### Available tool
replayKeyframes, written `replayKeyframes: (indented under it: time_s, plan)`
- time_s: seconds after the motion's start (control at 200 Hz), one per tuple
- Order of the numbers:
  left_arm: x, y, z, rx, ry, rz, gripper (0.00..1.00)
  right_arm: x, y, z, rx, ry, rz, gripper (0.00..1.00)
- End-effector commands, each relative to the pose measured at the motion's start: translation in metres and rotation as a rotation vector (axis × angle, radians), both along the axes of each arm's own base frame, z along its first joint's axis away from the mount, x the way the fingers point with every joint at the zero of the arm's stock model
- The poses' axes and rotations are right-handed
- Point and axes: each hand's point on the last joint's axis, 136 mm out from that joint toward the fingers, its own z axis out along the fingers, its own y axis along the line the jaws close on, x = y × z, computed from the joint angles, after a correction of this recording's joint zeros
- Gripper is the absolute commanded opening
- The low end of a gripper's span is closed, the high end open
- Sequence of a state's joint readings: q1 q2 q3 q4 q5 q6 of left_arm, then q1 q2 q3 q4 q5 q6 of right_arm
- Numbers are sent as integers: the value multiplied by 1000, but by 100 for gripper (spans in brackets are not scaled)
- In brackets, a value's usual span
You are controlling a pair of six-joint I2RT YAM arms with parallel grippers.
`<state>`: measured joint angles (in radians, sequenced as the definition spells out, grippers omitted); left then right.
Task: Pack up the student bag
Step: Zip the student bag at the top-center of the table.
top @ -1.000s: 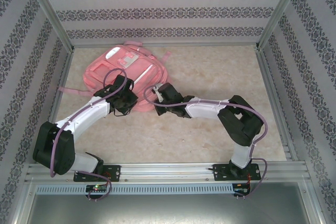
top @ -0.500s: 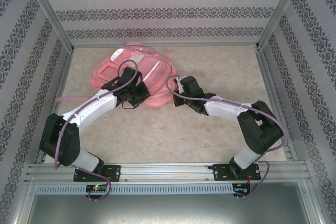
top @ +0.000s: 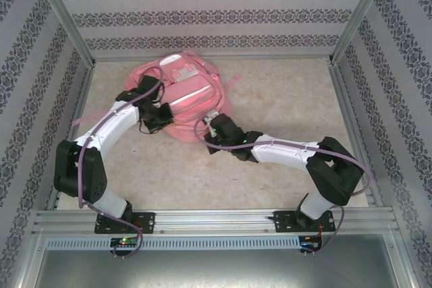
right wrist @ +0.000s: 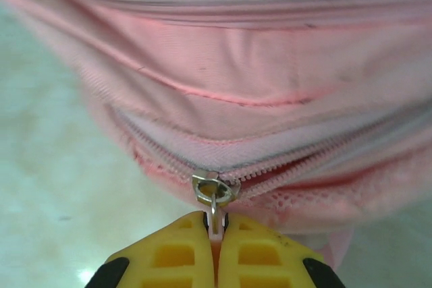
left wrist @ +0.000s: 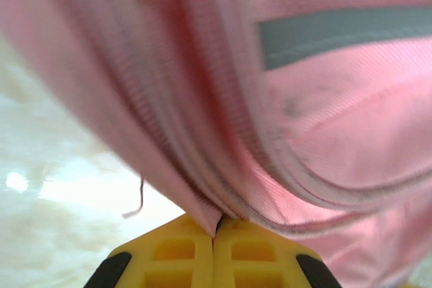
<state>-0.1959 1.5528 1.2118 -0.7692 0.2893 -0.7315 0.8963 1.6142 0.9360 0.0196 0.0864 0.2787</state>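
Observation:
The student bag (top: 192,92), a large pink backpack, lies on the back left of the table. My left gripper (top: 159,117) sits at its left lower edge. In the left wrist view the left gripper (left wrist: 216,219) is shut on a fold of the student bag (left wrist: 324,133), just below its pale stripe (left wrist: 337,35). My right gripper (top: 212,125) is at the bag's near corner. In the right wrist view the right gripper (right wrist: 216,219) is shut on the pull of a zipper slider (right wrist: 214,189). To the right of the slider the zip gapes slightly.
Patterned walls and metal frame posts (top: 64,15) box in the table on three sides. A pink strap (top: 86,119) trails off toward the left wall. Bare marbled tabletop (top: 290,99) lies to the right of the bag and in front of it.
The bag has shifted back and to the right and turned. My left gripper moved slightly back with it. My right gripper swung right, then back left along the bag's near edge.

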Motion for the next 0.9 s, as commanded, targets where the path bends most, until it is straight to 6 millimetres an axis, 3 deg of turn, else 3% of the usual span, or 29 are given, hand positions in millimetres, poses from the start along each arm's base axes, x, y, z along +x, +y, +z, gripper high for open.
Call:
replayKeyframes:
  time_s: [0.0,0.205,0.31,0.345,0.435,0.495,0.684,0.824,0.894]
  plan:
    - [22,62,3,151,-88,91,0,-4,-6,-15,-86,41,-44,0]
    - [19,84,-6,168,-59,110,0,45,-45,-32,-73,119,-198,0]
    - [18,86,-5,149,-63,121,0,55,-55,-28,-54,122,-213,0]
    - [19,79,-2,113,-74,111,0,54,-52,-26,-51,116,-201,0]
    - [18,62,6,32,-85,117,36,46,-32,-23,-32,121,-149,0]
    - [15,50,14,-3,-95,124,45,38,-17,-25,-32,122,-113,0]
    - [-4,-2,27,-127,-117,173,48,21,16,-27,0,142,-51,0]
    - [-12,-51,16,-217,-101,169,48,20,23,-26,5,139,-37,0]
    - [-11,-63,6,-220,-79,173,48,20,23,-23,13,136,-34,0]
